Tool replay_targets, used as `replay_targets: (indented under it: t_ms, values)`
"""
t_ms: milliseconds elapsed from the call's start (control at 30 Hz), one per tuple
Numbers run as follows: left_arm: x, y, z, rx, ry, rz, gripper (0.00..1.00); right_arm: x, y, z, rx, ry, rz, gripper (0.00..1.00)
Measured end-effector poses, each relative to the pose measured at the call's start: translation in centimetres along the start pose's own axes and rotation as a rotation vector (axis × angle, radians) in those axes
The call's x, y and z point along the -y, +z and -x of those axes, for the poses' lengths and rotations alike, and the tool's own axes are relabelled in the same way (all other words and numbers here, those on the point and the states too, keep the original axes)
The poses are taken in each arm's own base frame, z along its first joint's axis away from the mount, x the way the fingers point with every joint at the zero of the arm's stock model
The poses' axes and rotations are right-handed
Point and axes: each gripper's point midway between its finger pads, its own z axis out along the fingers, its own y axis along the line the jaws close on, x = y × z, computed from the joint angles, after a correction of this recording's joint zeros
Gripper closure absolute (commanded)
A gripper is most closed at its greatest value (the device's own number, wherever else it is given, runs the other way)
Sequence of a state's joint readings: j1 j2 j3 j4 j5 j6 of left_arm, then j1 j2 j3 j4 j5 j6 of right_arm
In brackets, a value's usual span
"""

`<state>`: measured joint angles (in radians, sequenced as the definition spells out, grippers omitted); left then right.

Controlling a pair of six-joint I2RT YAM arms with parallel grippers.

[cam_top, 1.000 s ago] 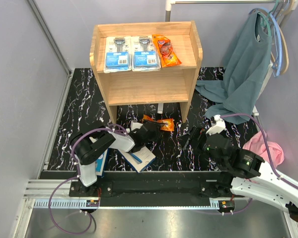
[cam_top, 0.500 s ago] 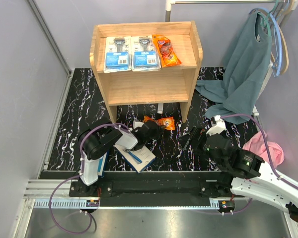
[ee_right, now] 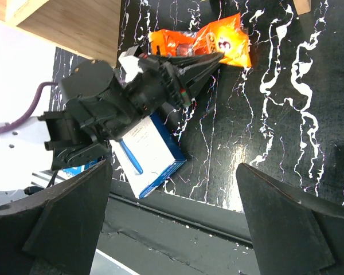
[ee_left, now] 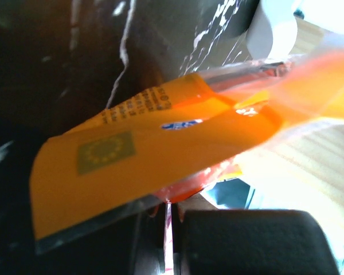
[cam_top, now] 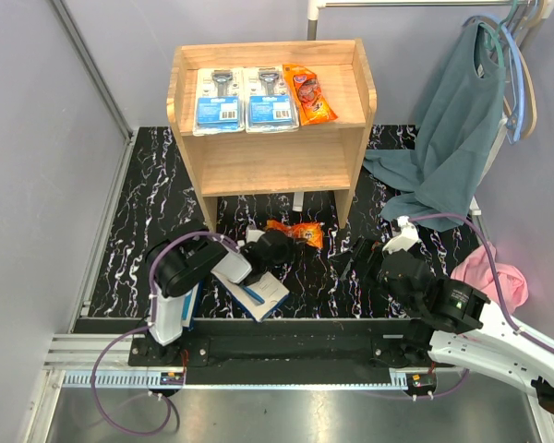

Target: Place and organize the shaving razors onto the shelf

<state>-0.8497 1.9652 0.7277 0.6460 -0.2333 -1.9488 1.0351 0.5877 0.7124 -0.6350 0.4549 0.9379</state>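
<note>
The pale wood shelf [cam_top: 180,83] stands at the back. Its top tier holds two blue blister razor packs [cam_top: 219,101] [cam_top: 270,99] and an orange packet [cam_top: 310,94]. The lower tier [cam_top: 277,166] is bare. On the black mat in front, my left gripper [cam_top: 289,238] is shut on the near edge of a second orange packet [cam_top: 305,231] [ee_left: 160,154] [ee_right: 221,40]. A white-and-blue razor box [cam_top: 257,293] [ee_right: 149,152] lies beside that arm. Another box [cam_top: 189,300] is mostly hidden under it. My right gripper [ee_right: 178,229] hangs open over the mat, holding nothing.
A teal garment [cam_top: 462,138] hangs from hangers at the right and drapes onto the mat's far right corner. A pink cloth [cam_top: 500,277] lies by the right arm. Purple walls close in the left and back. A metal rail [cam_top: 277,378] runs along the near edge.
My left gripper has closed on the orange packet's edge, and its arm has shifted slightly to the right. The right arm has hardly moved.
</note>
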Motion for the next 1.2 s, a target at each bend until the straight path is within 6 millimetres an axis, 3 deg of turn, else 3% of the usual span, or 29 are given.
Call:
replay_targets:
  t_ms: [400,700,933,1200]
  values:
    - [-2.0,-4.8,-0.1,-0.067,0.204,0.03,1.0,-0.1,0.0,-0.1,-0.008,0.0,0.005,0.0]
    - [0.8,-9.1,-2.3,-0.18,0.43,-0.057,1.0,-0.6,-0.2,-1.1,-0.059,-0.008,0.034,0.0]
    - [0.4,-12.4,-2.9,-0.273,0.731,-0.055,1.0,-1.0,0.3,-3.0,-0.151,-0.055,0.047,0.0]
    - [1.3,-17.9,-4.3,-0.44,1.04,-0.143,1.0,-2.2,0.8,-5.0,-0.252,-0.102,0.101,0.0]
